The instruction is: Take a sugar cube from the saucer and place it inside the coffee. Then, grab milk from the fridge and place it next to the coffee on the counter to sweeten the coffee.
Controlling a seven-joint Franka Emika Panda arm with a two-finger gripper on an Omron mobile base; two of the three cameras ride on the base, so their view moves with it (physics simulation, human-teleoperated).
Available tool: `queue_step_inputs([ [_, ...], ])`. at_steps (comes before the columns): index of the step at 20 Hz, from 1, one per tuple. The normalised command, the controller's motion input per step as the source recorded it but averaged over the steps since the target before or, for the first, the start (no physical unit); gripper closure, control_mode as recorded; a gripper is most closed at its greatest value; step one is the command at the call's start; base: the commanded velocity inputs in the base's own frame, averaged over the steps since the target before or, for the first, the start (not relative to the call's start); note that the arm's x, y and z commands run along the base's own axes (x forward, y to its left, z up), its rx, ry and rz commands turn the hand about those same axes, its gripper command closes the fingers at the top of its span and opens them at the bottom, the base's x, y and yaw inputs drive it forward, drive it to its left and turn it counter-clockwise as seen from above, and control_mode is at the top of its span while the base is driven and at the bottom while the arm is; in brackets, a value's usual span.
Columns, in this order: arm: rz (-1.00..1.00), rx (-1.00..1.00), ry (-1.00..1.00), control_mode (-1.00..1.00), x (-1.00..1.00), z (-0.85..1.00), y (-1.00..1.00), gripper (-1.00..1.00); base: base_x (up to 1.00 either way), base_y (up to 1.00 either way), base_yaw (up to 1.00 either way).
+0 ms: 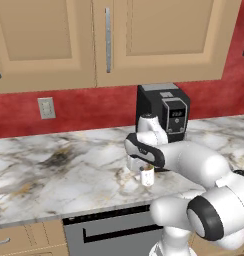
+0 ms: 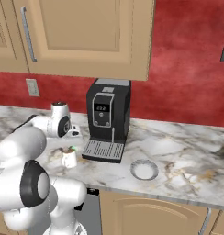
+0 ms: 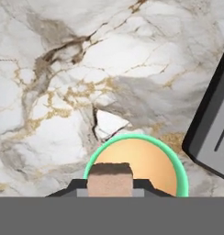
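The coffee (image 1: pixel 147 176) (image 2: pixel 69 158) is a white mug with a green rim, standing on the marble counter (image 1: pixel 54 165) in front of the coffee machine. From the hand view I look straight down into the coffee (image 3: pixel 148 160) and its brown liquid. My gripper (image 3: pixel 109 190) hangs right over the near rim, shut on a tan-brown sugar cube (image 3: pixel 109 180). The hand (image 1: pixel 135 162) (image 2: pixel 75 133) sits just above and behind the mug. The saucer (image 2: pixel 144 169) lies on the counter right of the machine. The milk and the fridge are out of view.
A black coffee machine (image 1: pixel 163 112) (image 2: pixel 107 120) stands against the red wall, its drip tray (image 3: pixel 210 133) close beside the mug. Wooden wall cabinets (image 1: pixel 109 35) hang above. A dishwasher front (image 1: pixel 109 230) sits under the counter edge.
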Motion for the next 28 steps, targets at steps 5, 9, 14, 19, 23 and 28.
queue_step_inputs([
  [5,0.01,0.06,-0.02,-1.0,0.02,-0.06,-0.03,-1.0,0.0,0.0,0.0],
  [9,0.0,0.0,0.0,-1.0,-0.03,0.0,0.0,-1.0,0.0,0.0,0.0],
  [14,0.0,0.0,-0.04,-1.0,-0.25,0.33,0.0,-1.0,0.0,0.0,0.0],
  [19,0.0,0.0,-0.11,-1.0,-0.37,0.76,0.0,-1.0,0.0,0.0,0.0],
  [23,0.0,0.0,-0.12,-1.0,-0.69,0.69,-0.13,-1.0,0.0,0.0,0.0],
  [28,0.0,0.0,-0.25,-1.0,-0.98,0.63,-0.37,-1.0,0.0,0.0,0.0],
])
